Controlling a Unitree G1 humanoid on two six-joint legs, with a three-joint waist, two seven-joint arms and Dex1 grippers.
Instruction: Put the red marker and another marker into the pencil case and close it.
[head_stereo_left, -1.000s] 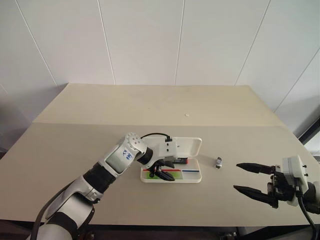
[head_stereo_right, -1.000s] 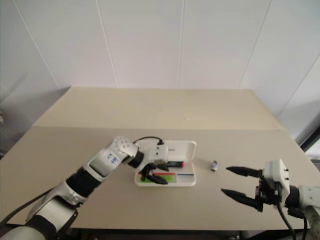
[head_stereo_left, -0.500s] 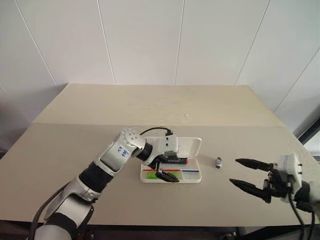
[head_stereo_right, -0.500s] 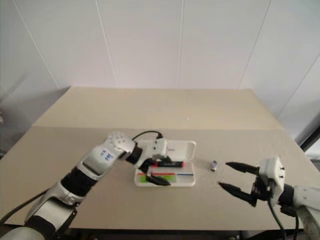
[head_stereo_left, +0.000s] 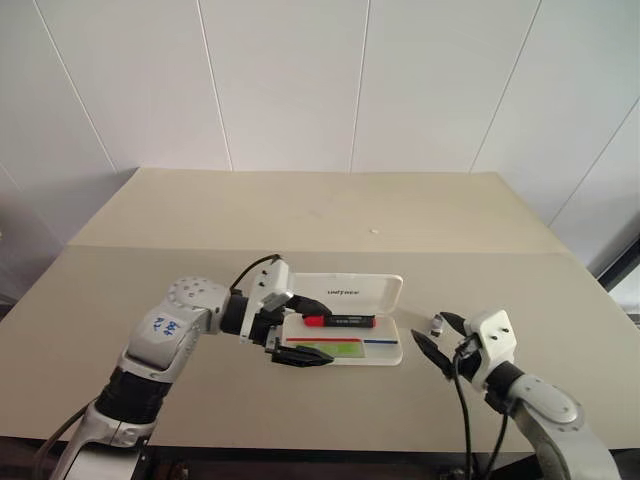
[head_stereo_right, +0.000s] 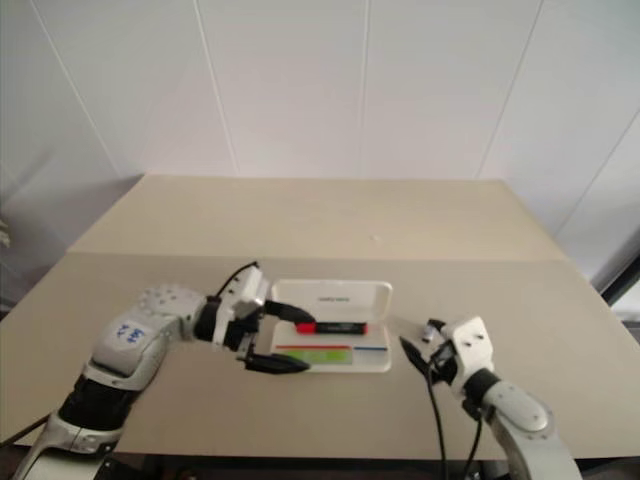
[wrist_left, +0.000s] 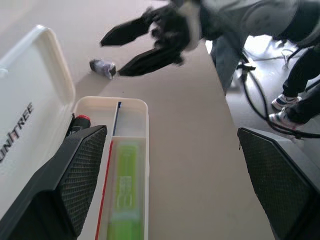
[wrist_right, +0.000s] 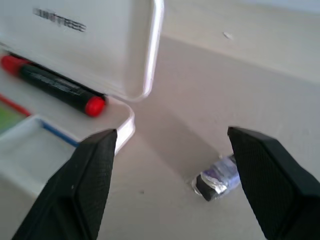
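The white pencil case (head_stereo_left: 352, 291) lies open in the middle of the table, lid raised at the back. The red marker (head_stereo_left: 338, 321) lies along the hinge line, also seen in the right wrist view (wrist_right: 52, 85). A green strip lies flat in the tray's front compartment beside the red and blue stripe. My left gripper (head_stereo_left: 315, 335) is open at the case's left end, well above the tray, holding nothing. My right gripper (head_stereo_left: 428, 330) is open and empty, low over the table just right of the case.
A small wrapped dark object (wrist_right: 217, 180) lies on the table between the case's right end and my right gripper. The beige table (head_stereo_left: 200, 220) stretches far back to a white panelled wall. A person's legs and cables (wrist_left: 295, 75) stand past the table's edge.
My left gripper has drawn back leftward out of the tray and opened wider, leaving the red marker lying there. My right gripper has swung in from the far right toward the case's right end.
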